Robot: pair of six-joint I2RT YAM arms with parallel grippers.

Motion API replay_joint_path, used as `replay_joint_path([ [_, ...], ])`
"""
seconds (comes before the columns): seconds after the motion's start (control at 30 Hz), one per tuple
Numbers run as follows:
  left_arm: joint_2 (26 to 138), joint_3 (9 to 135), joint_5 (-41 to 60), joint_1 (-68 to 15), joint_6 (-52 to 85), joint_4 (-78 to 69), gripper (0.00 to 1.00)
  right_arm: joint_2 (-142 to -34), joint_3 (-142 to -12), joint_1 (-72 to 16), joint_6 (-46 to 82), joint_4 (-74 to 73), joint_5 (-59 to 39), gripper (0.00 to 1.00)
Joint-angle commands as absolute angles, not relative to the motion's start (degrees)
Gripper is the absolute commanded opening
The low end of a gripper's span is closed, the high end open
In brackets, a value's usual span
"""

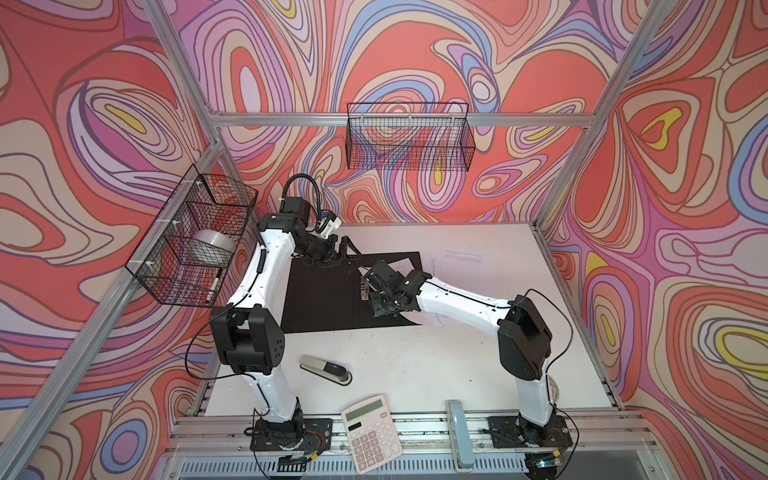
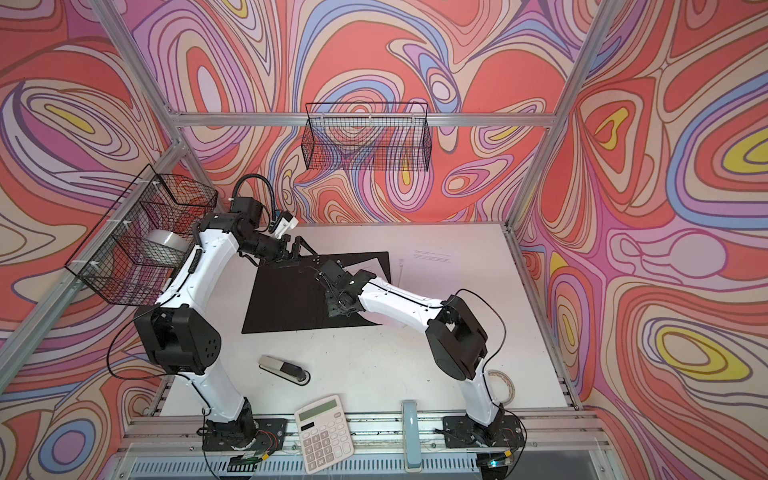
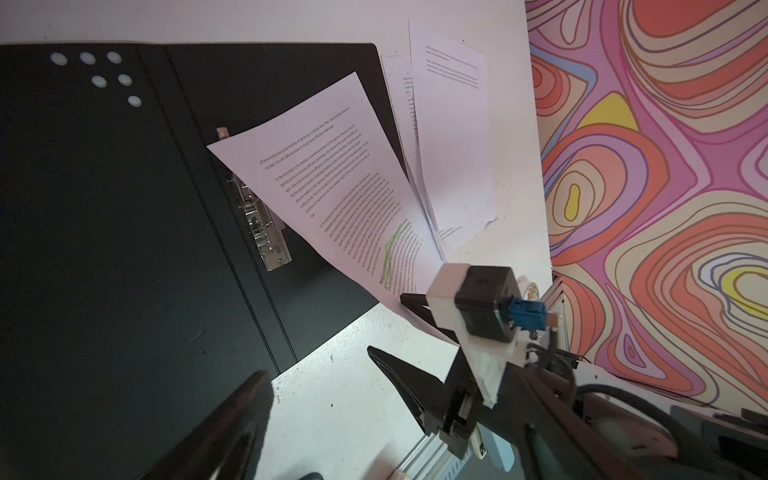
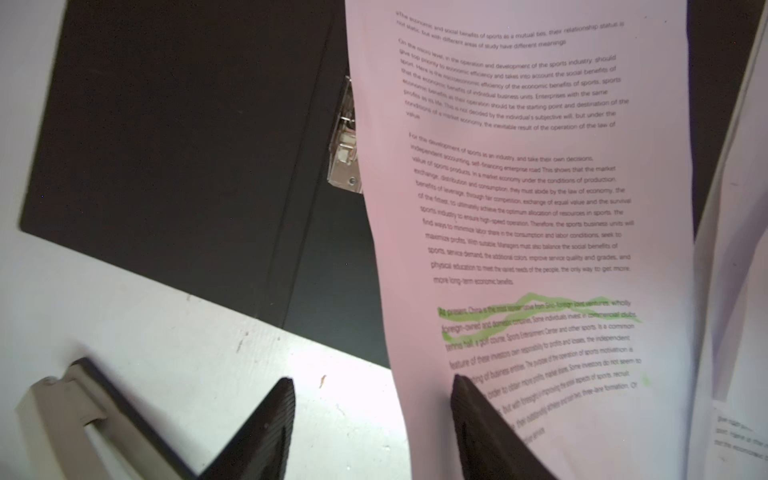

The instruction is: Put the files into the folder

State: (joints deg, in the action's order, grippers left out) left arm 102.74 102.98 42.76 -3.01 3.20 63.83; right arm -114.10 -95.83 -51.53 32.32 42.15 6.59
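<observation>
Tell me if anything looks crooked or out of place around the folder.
Yes. The green-highlighted sheet lies askew across the open folder, covering part of the metal clip and overhanging the folder's edge onto the table. The other sheets sit fanned on the table beside the folder, not in it.

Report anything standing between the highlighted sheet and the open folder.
Nothing else lies inside the folder. Only its metal clip is in the way: the highlighted sheet drapes over the clip instead of lying flat. The right hand is open at the sheet's edge.
</observation>
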Motion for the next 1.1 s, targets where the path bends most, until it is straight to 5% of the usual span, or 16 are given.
replay_joint_path([
  [0.0, 100.23, 98.38, 41.25, -2.72, 4.91, 61.42, 0.90, -109.82, -93.83, -51.90, 34.48, 38.07, 3.03, 0.66],
  [0.33, 109.38, 91.80, 43.05, -3.11, 9.84, 56.55, 0.87, -115.22, -93.69, -51.71, 35.40, 34.47, 5.30, 0.56],
  [1.07, 121.26, 102.03, 40.75, -10.43, 11.78, 55.56, 0.81, -122.70, -98.71, -47.96, 35.03, 34.28, 12.66, 0.63],
])
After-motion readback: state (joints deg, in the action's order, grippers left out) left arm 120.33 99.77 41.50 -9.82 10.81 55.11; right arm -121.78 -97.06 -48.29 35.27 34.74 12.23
